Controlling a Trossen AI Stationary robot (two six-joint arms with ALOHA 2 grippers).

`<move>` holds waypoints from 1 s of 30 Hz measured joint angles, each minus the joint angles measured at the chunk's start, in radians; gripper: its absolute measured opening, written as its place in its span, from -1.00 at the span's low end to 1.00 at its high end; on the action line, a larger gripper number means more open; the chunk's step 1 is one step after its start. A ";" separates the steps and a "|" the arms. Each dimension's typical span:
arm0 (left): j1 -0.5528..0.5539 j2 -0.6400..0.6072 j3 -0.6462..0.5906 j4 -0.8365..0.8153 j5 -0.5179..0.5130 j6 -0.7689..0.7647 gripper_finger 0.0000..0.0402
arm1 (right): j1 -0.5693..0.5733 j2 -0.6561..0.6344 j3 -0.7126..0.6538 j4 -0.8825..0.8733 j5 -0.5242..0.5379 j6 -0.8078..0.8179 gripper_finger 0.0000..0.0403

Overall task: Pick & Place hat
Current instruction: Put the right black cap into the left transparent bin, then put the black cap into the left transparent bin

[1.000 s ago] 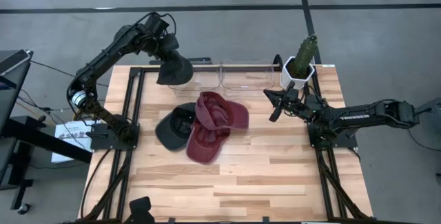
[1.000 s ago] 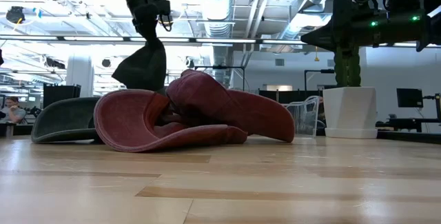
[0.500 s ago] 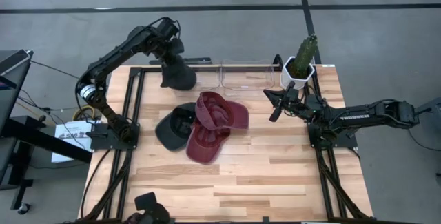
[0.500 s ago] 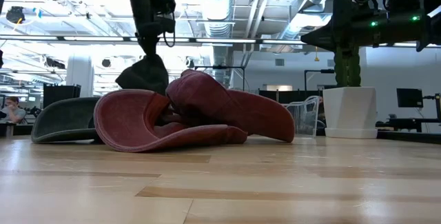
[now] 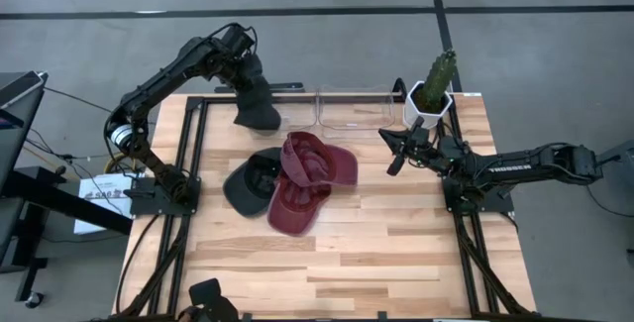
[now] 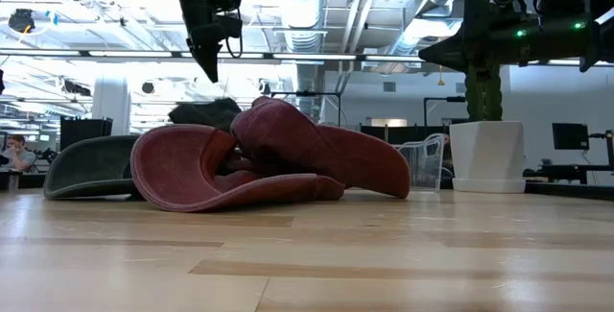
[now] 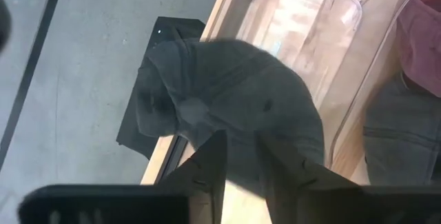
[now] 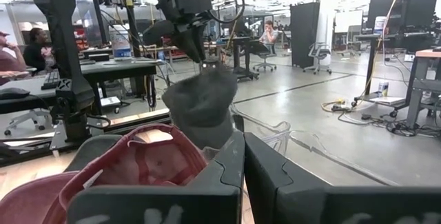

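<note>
Red hats [image 5: 307, 181] piled mid-table, dark green hat [image 5: 250, 181] touching at 9 o'clock.
Farther back, at 11 o'clock, grey hat [image 5: 258, 107] on table's far edge beside clear bin [image 5: 355, 109]; left gripper [image 5: 244, 62] above it, slightly parted, holding nothing. Right gripper [image 5: 394, 153] at 3 o'clock, nearly closed, empty.

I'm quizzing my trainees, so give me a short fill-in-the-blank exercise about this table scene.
1. The left hand hangs above the dark grey hat, its fingers ____.
2. The two hats piled mid-table are ____ in colour.
3. The white pot holds a ____.

Missing words: open; maroon; cactus
</note>
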 joint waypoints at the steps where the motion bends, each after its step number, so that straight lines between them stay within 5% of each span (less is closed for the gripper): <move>1: 0.000 0.000 0.000 0.000 0.000 -0.001 -0.58 | 0.000 0.000 0.000 0.000 0.000 0.000 -1.00; 10: 0.000 0.000 0.000 0.000 -0.061 -0.020 -0.44 | 0.000 0.000 0.000 0.000 0.000 0.000 -1.00; 19: -0.001 -0.044 -0.001 0.010 -0.519 -0.180 -0.44 | 0.003 0.000 0.000 -0.001 0.000 0.008 -1.00; 30: -0.185 -0.302 -0.136 0.014 -0.297 -0.538 -0.45 | 0.019 0.000 0.000 0.002 -0.001 0.007 -1.00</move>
